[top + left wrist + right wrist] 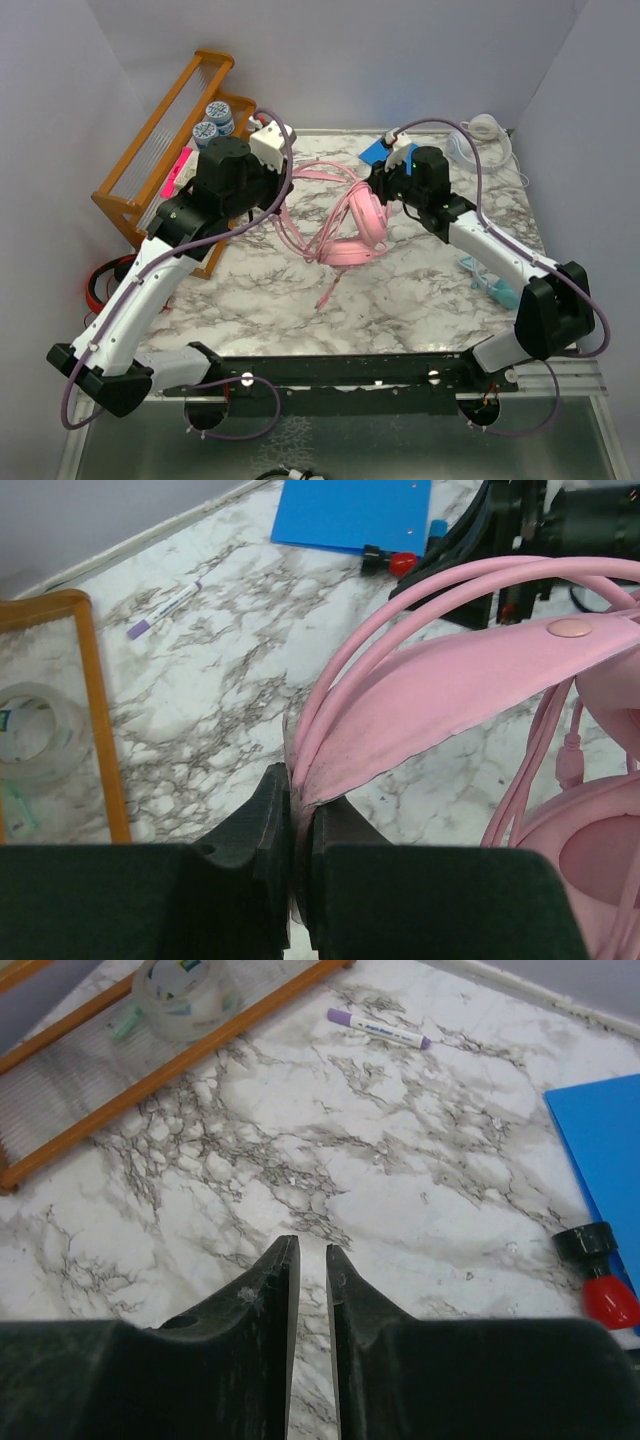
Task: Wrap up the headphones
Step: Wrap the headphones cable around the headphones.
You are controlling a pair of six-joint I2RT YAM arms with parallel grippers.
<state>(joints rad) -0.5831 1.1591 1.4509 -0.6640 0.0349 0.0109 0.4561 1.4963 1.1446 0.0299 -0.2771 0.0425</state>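
The pink headphones [357, 228] hang from my left gripper above the middle of the marble table, their pink cable [297, 228] looped over the headband and trailing toward the front. In the left wrist view the headband [450, 695] runs into my left gripper [300, 792], which is shut on its end, with cable strands [450, 585] arching over it. My left gripper [285, 190] sits at the headphones' left side. My right gripper [311, 1250] stands a narrow gap open over bare marble, holding nothing; it hovers just behind the ear cups [380, 190].
A wooden rack [160, 140] with tape rolls [215, 120] stands at the back left. A blue folder [600, 1140], a purple marker [378, 1028] and a red-capped black item [600, 1280] lie behind. White headphones [485, 130] sit back right, teal ones [495, 285] right, a red-and-black pair [100, 280] left.
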